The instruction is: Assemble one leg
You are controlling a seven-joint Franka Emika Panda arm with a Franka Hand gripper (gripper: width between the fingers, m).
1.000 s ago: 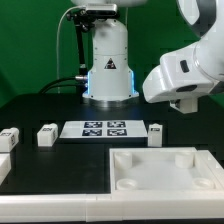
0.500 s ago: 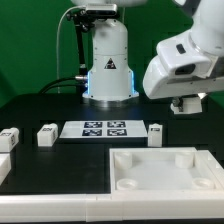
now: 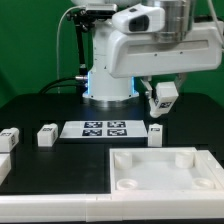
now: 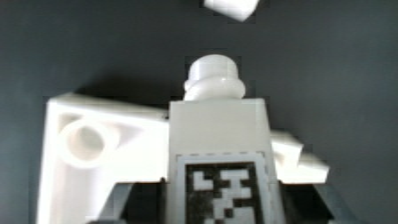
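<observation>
My gripper [image 3: 160,90] is shut on a leg [image 3: 163,97], a small white post with a black-and-white tag, and holds it tilted in the air above the table at the exterior view's right. In the wrist view the held leg [image 4: 219,140] fills the middle, its rounded peg end pointing away, with a dark finger [image 4: 135,202] on each side of it. The gripper [image 4: 219,205] hangs over a corner of the large white tray-like piece [image 4: 86,140]. Three more legs lie on the table [image 3: 156,133], [image 3: 46,135], [image 3: 8,139].
The marker board [image 3: 105,128] lies between the lying legs. The large white tray-like piece [image 3: 165,172] lies at the front right. Another white part [image 3: 3,168] shows at the left edge. The robot's base [image 3: 108,70] stands behind.
The arm has swung toward the exterior view's left and the wrist has turned. The held leg now shows under the hand, above the lying leg on the right.
</observation>
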